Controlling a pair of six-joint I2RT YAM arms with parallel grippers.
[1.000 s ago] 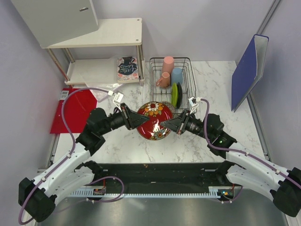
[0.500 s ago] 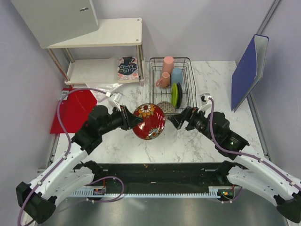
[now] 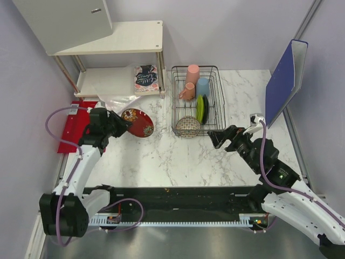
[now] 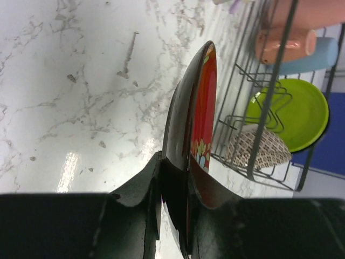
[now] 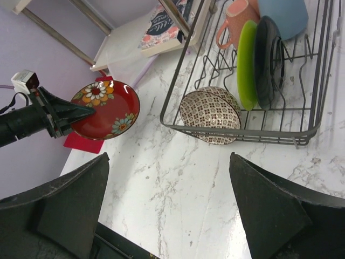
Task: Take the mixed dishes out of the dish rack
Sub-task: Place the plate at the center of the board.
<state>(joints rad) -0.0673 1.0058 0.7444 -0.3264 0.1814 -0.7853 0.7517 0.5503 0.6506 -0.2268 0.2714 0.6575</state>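
left jaws: closed on red plate (image 3: 138, 122) rim, plate held left of rack (image 3: 173, 102) | right jaws: wide apart, empty | risk: thin rim hold, plate could pivot, slip, chip on worktop (image 3: 172, 159)

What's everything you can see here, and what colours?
table: 1, white marble, under everything
dish rack: 1, black wire, back of table
tall cup: 1, pink, in rack
small mug: 1, pink, in rack
light-blue cup: 1, light blue, in rack
green plate: 1, lime green, upright in rack
black plate: 1, black, upright beside green plate
bowl: 1, beige speckled, rack's near end
patterned plate: 1, dark red, held left of rack
shelf: 1, white, back left
packet: 1, floral, lower shelf
mat: 1, red, left edge
folder: 1, blue, leaning at right
left gripper: 1, black, shut on patterned plate
right gripper: 1, black, open, empty
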